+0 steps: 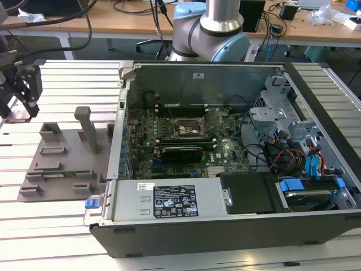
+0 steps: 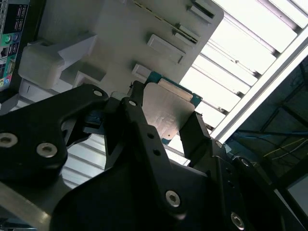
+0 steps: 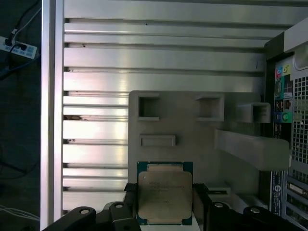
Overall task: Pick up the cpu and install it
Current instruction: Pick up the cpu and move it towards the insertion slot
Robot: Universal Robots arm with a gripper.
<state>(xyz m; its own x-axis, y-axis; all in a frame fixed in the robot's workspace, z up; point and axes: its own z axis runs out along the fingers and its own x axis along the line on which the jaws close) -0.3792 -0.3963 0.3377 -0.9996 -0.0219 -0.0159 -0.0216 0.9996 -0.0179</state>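
the gripper [image 1: 23, 104] was held well above the table, by an edge of the grey plate [image 1: 62, 164], clamped on the cpu [image 3: 165, 195], whose print was unreadable.

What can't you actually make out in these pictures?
1. Underside of the cpu: in both wrist views it faces away from the cameras.
2. Two cpu edges: first wrist view, the gripper covers them.
3. How high the cpu hangs above the table: neither wrist view settles it.
4. The socket: exterior view, too small to tell whether it is empty.
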